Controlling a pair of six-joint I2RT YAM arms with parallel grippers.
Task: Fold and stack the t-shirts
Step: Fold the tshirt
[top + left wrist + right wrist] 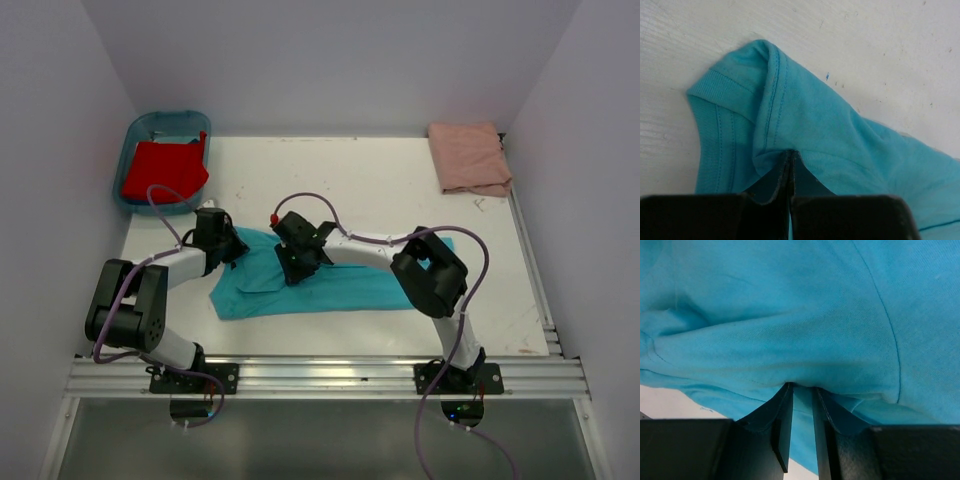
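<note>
Claws on both arms are at the same turquoise shirt (345, 288). The left claw (216, 236) is squeezing its two fingers (777, 175) tight together, and a raised fold of the turquoise shirt (815, 115) is sitting caught between them. Just past that pinch, a thick edge of the shirt with stitched lines is curling up and over. Bare white table (875, 40) is showing beyond that edge.

The right claw (297, 252) is slightly open at the shirt. In its own wrist view the right claw (802, 390) is keeping a thin gap between its fingers (783, 425), and a bit of blue-green cloth is filling that gap. The turquoise shirt (790, 315) is bunching into soft folds right above the fingers and is filling almost the whole view.

From above, the turquoise shirt is lying on the near middle of the table (380, 190) in a long, wide strip. It is reaching from the left claw at one end to near the bent right arm at the other. The two claws are at it near its left end, close to each other but apart.

A pink shirt (468, 157) is lying folded at the far right corner of the table. A red shirt (165, 168) is lying inside a blue tub (126, 160) at the far left corner
</note>
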